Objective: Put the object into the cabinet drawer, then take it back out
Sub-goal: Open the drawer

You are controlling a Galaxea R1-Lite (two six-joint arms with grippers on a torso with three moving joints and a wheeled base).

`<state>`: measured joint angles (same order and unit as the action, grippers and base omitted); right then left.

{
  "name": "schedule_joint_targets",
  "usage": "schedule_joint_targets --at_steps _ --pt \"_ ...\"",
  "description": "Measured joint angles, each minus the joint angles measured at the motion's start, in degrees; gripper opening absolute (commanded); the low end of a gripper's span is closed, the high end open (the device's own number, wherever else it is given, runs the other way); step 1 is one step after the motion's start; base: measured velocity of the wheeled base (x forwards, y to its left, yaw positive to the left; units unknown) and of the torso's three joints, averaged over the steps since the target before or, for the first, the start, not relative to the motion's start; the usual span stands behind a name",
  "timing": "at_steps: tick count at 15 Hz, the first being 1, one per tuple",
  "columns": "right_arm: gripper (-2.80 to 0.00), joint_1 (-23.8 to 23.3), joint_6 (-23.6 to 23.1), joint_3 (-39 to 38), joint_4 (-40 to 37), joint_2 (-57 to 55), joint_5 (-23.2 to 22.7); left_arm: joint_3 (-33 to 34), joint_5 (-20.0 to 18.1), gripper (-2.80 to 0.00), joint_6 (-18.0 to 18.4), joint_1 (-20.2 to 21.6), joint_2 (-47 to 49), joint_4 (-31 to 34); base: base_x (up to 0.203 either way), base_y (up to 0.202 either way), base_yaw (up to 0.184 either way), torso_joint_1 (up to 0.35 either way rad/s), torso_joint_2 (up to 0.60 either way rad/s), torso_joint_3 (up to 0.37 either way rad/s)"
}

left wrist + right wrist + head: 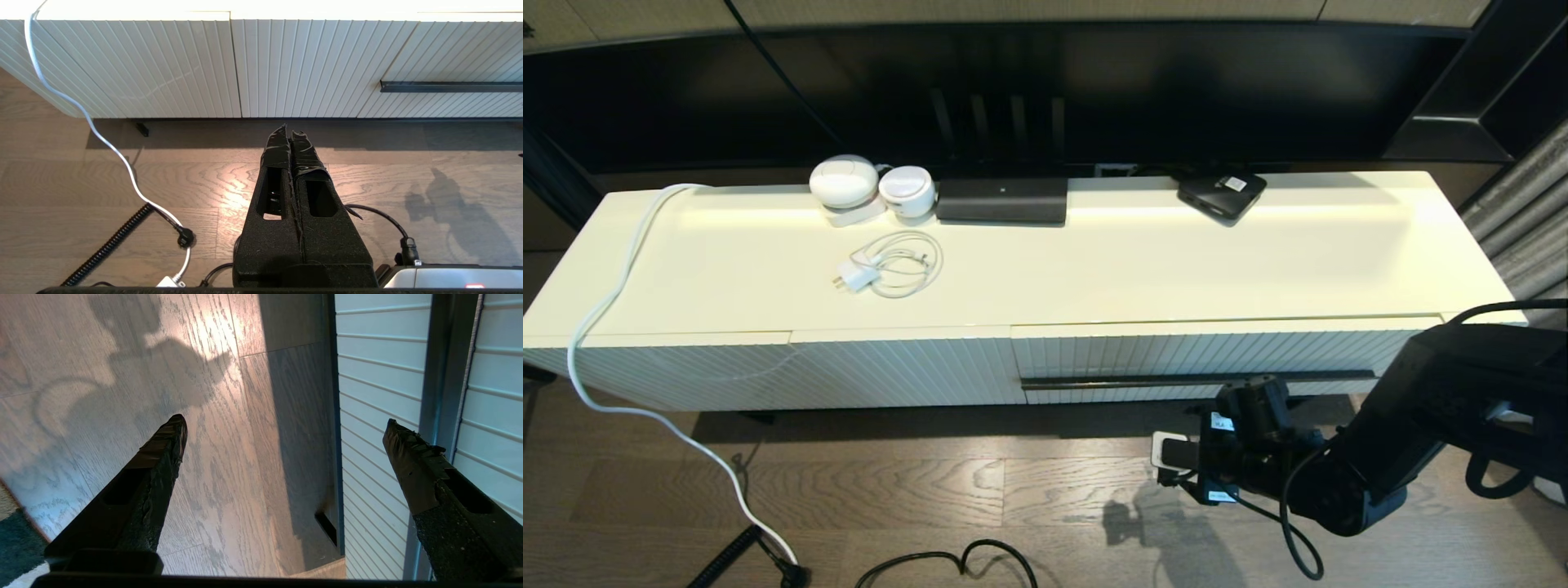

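Two arms low: right gripper spread wide beside the ribbed drawer, near its thin bar handle; left gripper pressed together over wood floor.

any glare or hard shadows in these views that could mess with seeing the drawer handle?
Head view: bright strip of light along the back of the cabinet top; the bar handle reads clearly; arm shadow on the floor. Left wrist view: glare patch on the floor ahead of the shut left gripper. Right wrist view: open right gripper, with its shadow and glare on the floor.
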<state>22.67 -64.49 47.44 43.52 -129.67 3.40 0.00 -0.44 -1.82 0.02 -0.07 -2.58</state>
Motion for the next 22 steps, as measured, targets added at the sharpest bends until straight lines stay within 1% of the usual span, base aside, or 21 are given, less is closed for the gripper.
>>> schedule_joint_targets --at_steps 3,8,15,22 --pt "0.0 0.1 -0.3 -1.4 0.0 2.7 -2.3 0.0 0.0 -2.8 0.0 0.0 0.0 0.0 0.0 0.0 0.0 0.0 0.0 0.0" --pt "0.0 -0.3 -0.6 -1.2 0.1 5.3 -4.4 0.0 0.0 -2.8 0.0 0.0 0.0 0.0 0.0 0.0 0.0 0.0 0.0 0.0" --pt "0.0 -1.2 -1.5 1.0 2.2 2.6 -4.3 0.0 0.0 -2.8 0.0 0.0 0.0 0.0 0.0 0.0 0.0 0.0 0.0 0.0" --pt "0.0 -2.5 -1.5 4.4 2.2 -0.3 -4.3 -0.1 0.0 -2.8 0.0 0.0 0.0 0.0 0.0 0.0 0.0 0.0 0.0 0.0"
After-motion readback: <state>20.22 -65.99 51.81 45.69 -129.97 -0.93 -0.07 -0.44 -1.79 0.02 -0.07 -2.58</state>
